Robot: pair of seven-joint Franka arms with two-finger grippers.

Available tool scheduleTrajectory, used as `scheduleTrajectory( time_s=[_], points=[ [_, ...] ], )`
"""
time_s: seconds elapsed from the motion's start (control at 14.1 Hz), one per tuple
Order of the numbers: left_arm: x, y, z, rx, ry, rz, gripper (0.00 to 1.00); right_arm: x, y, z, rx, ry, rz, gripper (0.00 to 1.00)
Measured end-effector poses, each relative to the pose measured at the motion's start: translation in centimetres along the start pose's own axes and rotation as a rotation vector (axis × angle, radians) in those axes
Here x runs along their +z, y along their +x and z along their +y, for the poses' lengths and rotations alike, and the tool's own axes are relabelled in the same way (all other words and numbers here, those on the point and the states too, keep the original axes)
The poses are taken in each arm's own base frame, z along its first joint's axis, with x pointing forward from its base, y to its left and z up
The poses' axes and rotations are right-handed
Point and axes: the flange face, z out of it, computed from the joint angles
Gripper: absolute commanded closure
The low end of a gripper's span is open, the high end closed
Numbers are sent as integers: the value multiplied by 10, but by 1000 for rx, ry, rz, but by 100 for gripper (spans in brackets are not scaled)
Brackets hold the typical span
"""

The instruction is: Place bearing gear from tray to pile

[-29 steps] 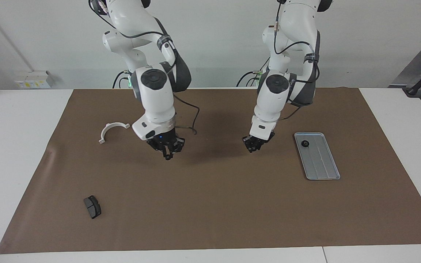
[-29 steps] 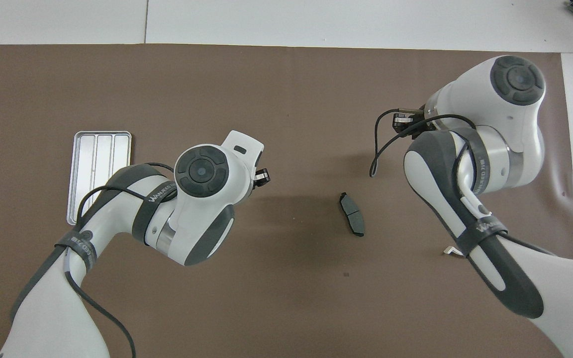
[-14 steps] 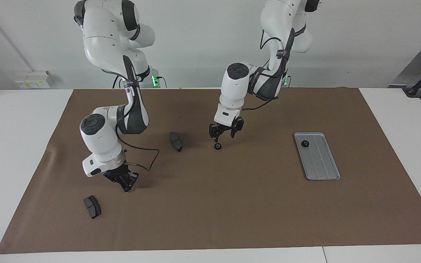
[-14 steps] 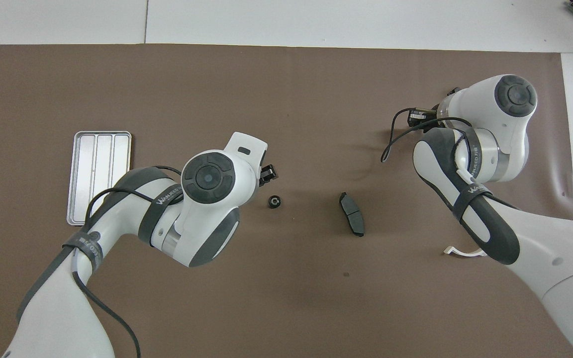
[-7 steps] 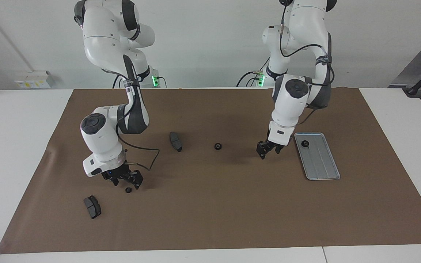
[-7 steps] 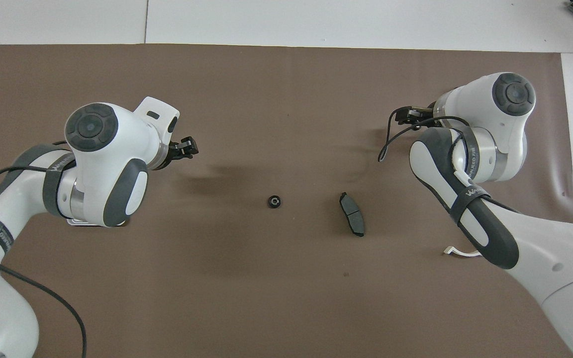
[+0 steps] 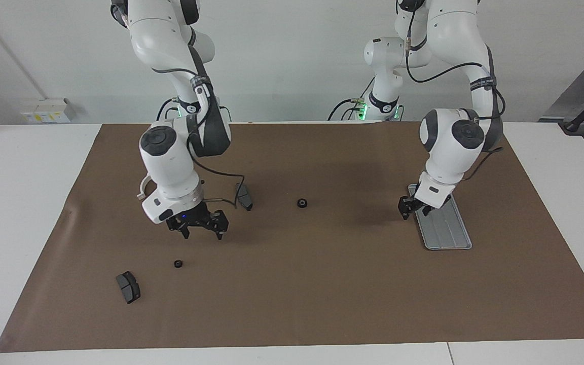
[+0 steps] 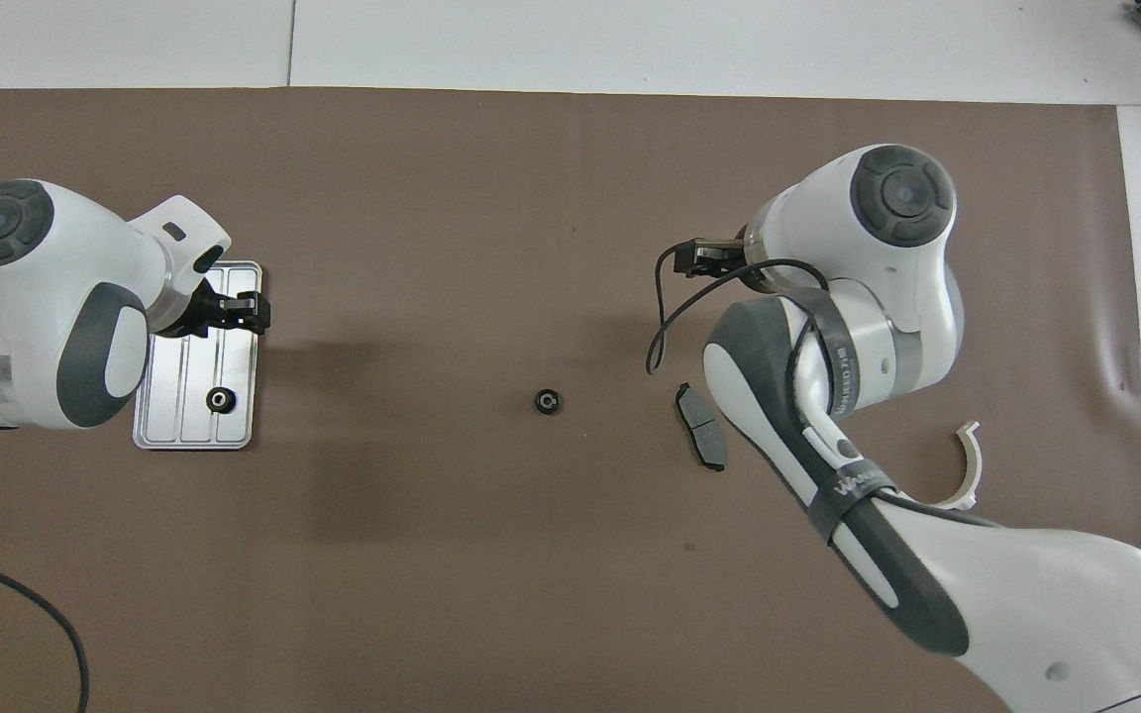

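While a small black round gear [image 8: 220, 398] lies on the ridged silver tray [image 8: 174, 426], left hand [image 7: 409, 208] hangs over its rim, grip unclear, right hand [image 7: 198, 228] spread wide, empty, above brown matting between two loose gears [image 7: 301, 203].

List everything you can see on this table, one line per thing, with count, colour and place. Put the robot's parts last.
table: one, white, under everything
mat: one, brown, covering the table's middle
tray: one, silver-grey, toward the left arm's end
gears: three, black; one mid-mat, one on the tray, one farther out toward the right arm's end
pads: two, dark grey; one beside the mid-mat gear, one farthest out, near the third gear
bracket: one, white, curved, near the right arm's base
left gripper: black, over the tray
right gripper: black, open, over bare mat
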Motion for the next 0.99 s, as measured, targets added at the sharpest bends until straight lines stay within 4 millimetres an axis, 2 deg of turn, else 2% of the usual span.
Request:
scheduleTrajectory(
  time_s=[0.14,0.28,0.43,0.57,0.78,0.99],
  points=[
    [8,-8,-20,31,1,-24,35,5,-28,-50,-17,6,-16,0],
    [18,-20,-31,48,1,-51,35,13,-55,-90,-18,7,-33,0],
    [25,-33,-32,54,1,-74,35,24,-81,-125,-25,7,-45,0],
    [29,-46,-30,57,3,-83,35,42,-103,-151,-45,8,-49,0],
    [33,-61,-30,59,6,-61,35,70,-115,-163,-64,6,-51,0],
    [40,-75,-29,60,8,-26,35,83,-121,-164,-70,-6,-65,0]
  ],
)
